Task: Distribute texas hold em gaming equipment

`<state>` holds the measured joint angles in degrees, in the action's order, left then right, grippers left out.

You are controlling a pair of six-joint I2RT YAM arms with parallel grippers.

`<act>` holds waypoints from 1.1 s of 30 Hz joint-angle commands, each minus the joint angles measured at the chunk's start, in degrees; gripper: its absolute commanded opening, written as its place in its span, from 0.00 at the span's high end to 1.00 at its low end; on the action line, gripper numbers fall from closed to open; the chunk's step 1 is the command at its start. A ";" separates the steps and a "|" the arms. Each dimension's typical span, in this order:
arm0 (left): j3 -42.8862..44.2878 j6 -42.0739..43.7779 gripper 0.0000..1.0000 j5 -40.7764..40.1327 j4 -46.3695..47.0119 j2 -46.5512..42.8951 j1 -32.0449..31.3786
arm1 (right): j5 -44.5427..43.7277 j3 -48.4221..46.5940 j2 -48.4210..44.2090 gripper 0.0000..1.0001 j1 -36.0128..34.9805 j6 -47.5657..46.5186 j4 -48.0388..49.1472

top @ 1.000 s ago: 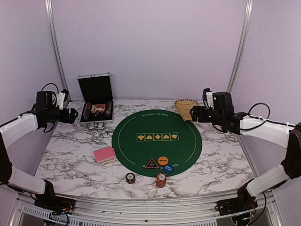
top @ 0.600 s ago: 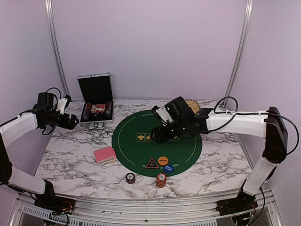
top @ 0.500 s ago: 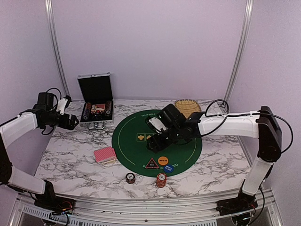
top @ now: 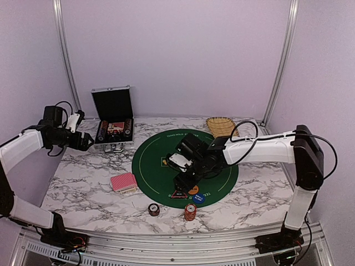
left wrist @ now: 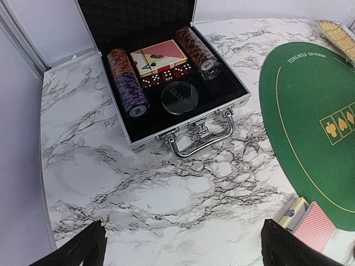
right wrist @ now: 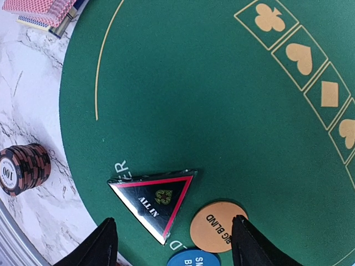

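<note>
— What does the right wrist view give that the overhead one hides?

— From above, the right gripper [top: 183,180] covers the near part of the green mat [top: 155,160]. The wrist view shows what lies under it. The black triangular marker [right wrist: 152,200] is flat on the felt, with the orange disc [right wrist: 216,227] just beside it and the blue disc [right wrist: 194,260] at the frame's bottom edge. The left wrist view looks into the silver case [left wrist: 183,128], which holds chip rolls [left wrist: 128,83], a deck [left wrist: 158,55] and dice [left wrist: 166,78].

— What has changed from a second ago?

— The right arm was back by the woven tray [top: 220,126] and now reaches across the mat. The left gripper [top: 83,141] stays near the case. The red-backed cards [top: 123,182], the short chip stack [top: 153,209] and the taller chip stack [top: 190,211] have not shifted.

— And the claws?

— The right one's fingers stand apart, straddling the marker's lower point and the orange disc, and they grasp nothing. The left one is spread wide and empty above the marble table [left wrist: 138,194].
</note>
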<state>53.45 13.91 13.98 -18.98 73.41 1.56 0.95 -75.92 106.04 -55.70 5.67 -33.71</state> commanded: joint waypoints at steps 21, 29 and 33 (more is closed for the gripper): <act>6.50 -3.67 0.01 4.86 -5.42 -0.52 0.23 | -0.70 -1.16 6.20 0.43 -2.83 -4.03 0.71; 7.02 -4.05 0.01 5.08 -5.62 -0.86 0.25 | -3.67 0.01 6.84 0.43 -3.81 -5.33 0.17; 6.85 -4.07 0.01 6.01 -5.59 -1.26 0.22 | -5.02 0.49 6.80 0.43 -4.62 -5.57 -0.46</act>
<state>59.09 10.31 18.17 -22.76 73.34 1.56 -1.48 -76.05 112.07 -59.02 1.02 -33.50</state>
